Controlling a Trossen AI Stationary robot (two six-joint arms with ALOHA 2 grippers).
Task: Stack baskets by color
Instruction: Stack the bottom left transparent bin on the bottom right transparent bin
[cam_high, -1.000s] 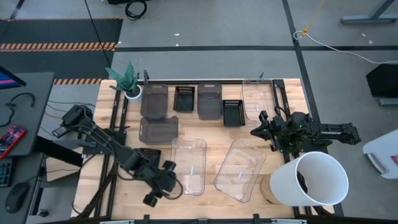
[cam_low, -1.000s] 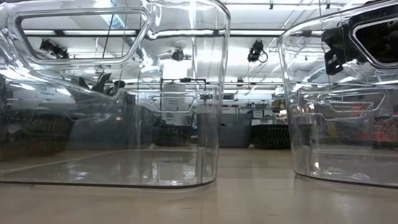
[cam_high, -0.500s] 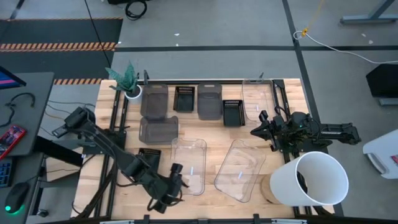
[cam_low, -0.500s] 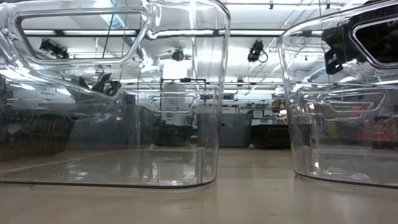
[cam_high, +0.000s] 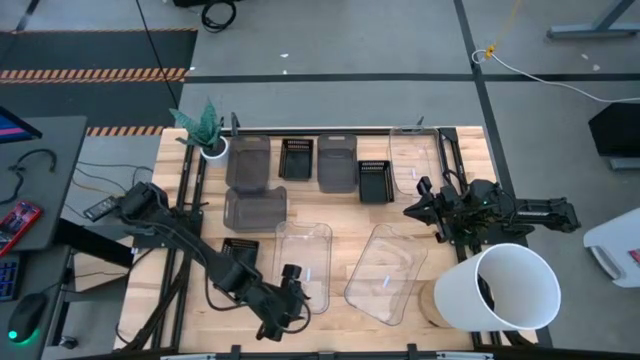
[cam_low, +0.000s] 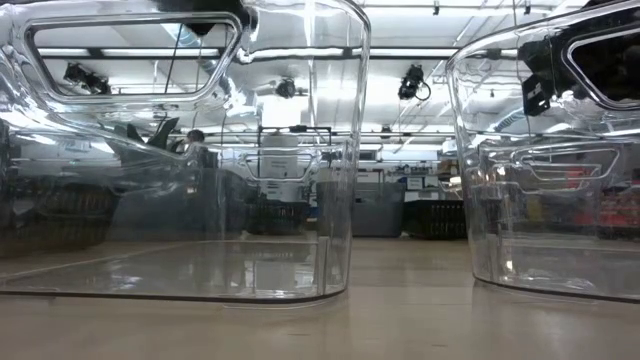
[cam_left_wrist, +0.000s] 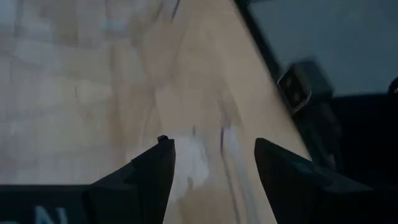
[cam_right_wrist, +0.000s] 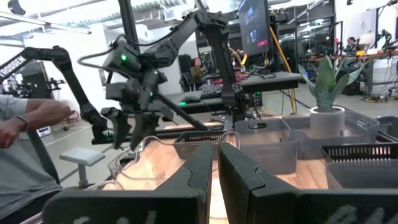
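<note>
Three clear baskets show in the high view. One (cam_high: 303, 262) lies left of centre, a tilted one (cam_high: 385, 272) lies beside it, and one (cam_high: 412, 160) stands at the far right. Smoky grey baskets (cam_high: 248, 160) (cam_high: 337, 162) (cam_high: 255, 208) and black slotted ones (cam_high: 296, 158) (cam_high: 373, 180) (cam_high: 238, 248) rest on the table's far and left parts. My left gripper (cam_high: 290, 305) (cam_left_wrist: 211, 162) hangs open over bare wood at the near-left corner of the left clear basket (cam_low: 180, 150), touching nothing. My right gripper (cam_high: 415, 210) (cam_right_wrist: 216, 168) waits shut at the right, above the table.
A big white round bucket (cam_high: 505, 290) stands at the near right corner. A small white pot with a green plant (cam_high: 207, 135) sits at the far left corner. Bare wood lies along the near edge (cam_high: 330, 335). A person's hand and sleeve (cam_right_wrist: 31, 124) show beyond the table.
My left gripper has gone toward the table's right edge and down, tipping its fingers lower, and now hangs beside the near end of the left clear basket. A dark part of it has come into the top of the low view. No basket has moved.
</note>
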